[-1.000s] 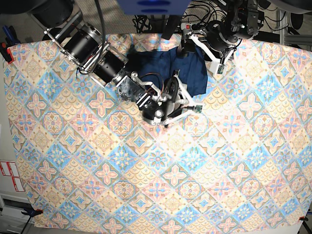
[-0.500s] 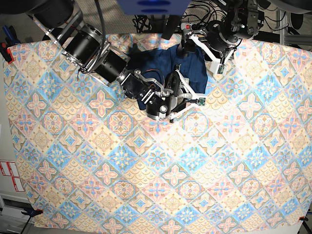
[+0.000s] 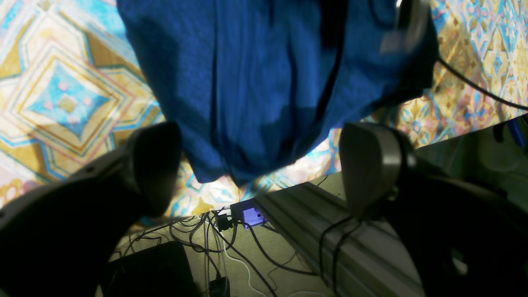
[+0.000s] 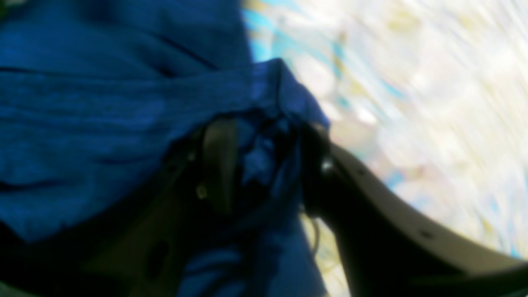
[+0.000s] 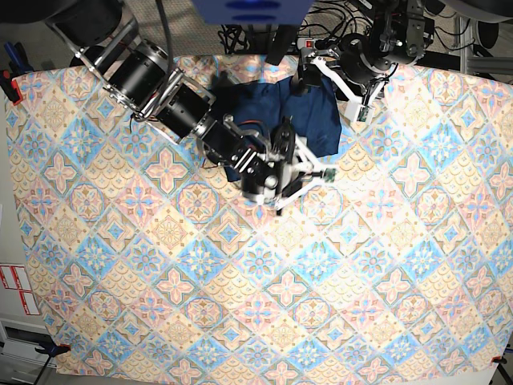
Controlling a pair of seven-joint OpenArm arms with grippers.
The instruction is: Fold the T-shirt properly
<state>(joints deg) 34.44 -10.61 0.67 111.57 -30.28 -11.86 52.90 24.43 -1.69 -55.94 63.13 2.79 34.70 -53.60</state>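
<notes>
Right gripper (image 4: 264, 165): jaws part open around a bunched fold of the shirt (image 4: 103, 103), at the shirt's near edge, low over the surface (image 5: 240, 305). Shirt lies crumpled at the far edge of the patterned cloth (image 3: 62, 95), between the 2 arms. Left gripper (image 3: 260, 165): jaws apart, holding nothing, hovering over the shirt's far edge, cables (image 3: 231, 247) on the floor beyond.

Table spread with a pastel patterned tablecloth (image 5: 240, 305), diamond and floral tiles in blue, peach and yellow; navy T-shirt (image 5: 317, 120) lying bunched near its far edge
</notes>
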